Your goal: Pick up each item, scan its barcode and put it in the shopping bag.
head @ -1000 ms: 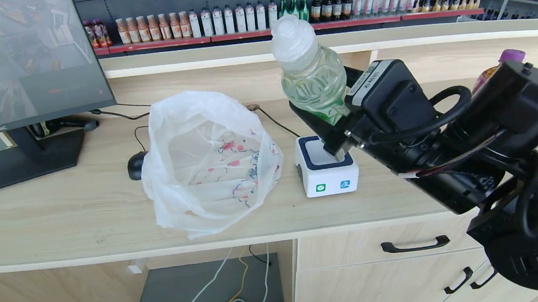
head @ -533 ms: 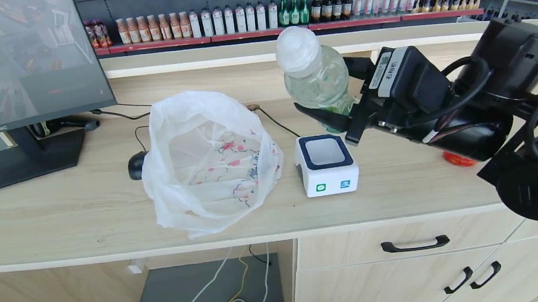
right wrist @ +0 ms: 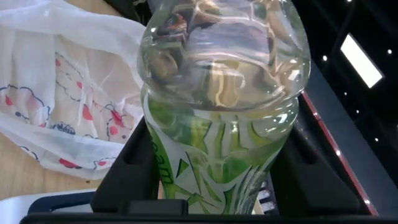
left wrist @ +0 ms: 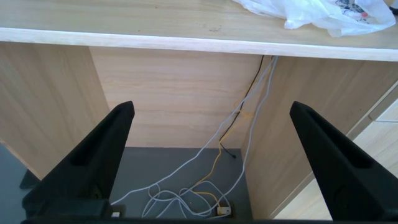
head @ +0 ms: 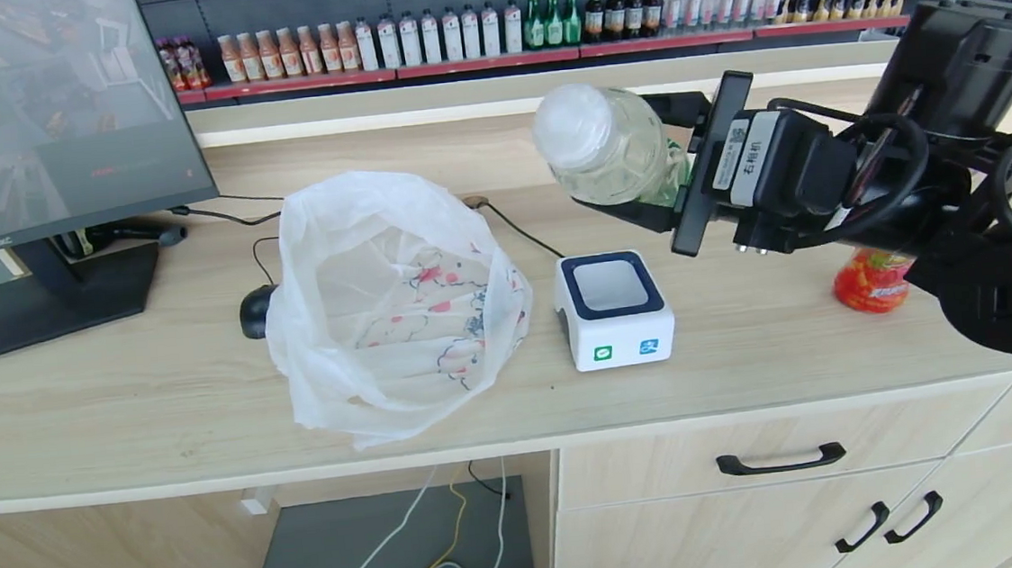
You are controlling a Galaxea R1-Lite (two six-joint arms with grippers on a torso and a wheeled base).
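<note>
Your right gripper (head: 618, 156) is clamped on the clear bottle (head: 589, 137), one dark finger on each side of its green-labelled body, and the grip looks square in the right wrist view. A second ago that bottle stood cap-up, right over the scanner (head: 613, 307). Since then the wrist has rolled and the arm has swung back, so now the bottle lies almost on its side. Its cap points toward the shopping bag (head: 394, 302), and it hangs in the air above and behind the scanner window, touching nothing else. I read that as the scan pass finishing, or the label being turned for another try; the pictures don't show whether a read registered. Either way the bottle is not in the bag yet, and the bag sits open-mouthed just beside the scanner, so the carry across looks short. The arm's swing has also uncovered an orange bottle (head: 871, 280) standing on the counter (head: 162, 383) at the far right, so expect another item after this one. Your left gripper (left wrist: 211, 109) is held out in front of the counter, above its edge, with its fingers spread wide and nothing between them.
</note>
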